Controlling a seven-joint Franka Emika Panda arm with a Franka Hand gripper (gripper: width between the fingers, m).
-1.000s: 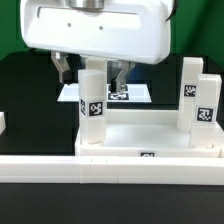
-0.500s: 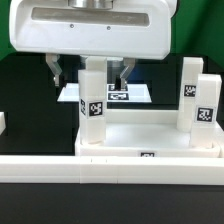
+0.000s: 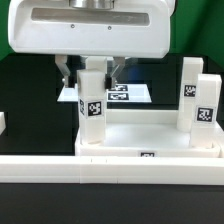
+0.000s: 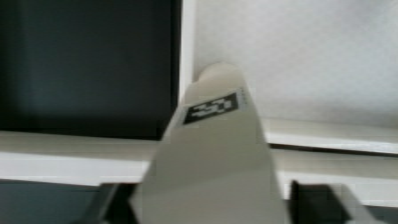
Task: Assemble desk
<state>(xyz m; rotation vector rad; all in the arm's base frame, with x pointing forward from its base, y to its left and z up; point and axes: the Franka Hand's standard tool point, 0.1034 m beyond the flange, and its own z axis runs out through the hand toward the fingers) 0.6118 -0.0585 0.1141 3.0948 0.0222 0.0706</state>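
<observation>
Gripper [image 3: 93, 68] closing around top of upright leg [image 3: 93, 112] standing in desk top [image 3: 150, 150] left corner; leg showing black-white tag [image 3: 95, 108], no readable writing.

Bright, even light; soft low-resolution pictures.
Lit from above with no hard shadows, only faint grey shading inside the desk top [image 3: 150, 135] and under the gripper [image 3: 92, 70]. White plastic near blown out against black table [image 3: 20, 90]. Wrist view blurred throughout, the leg [image 4: 210, 140] close up and soft-edged, its tag smeared.
</observation>
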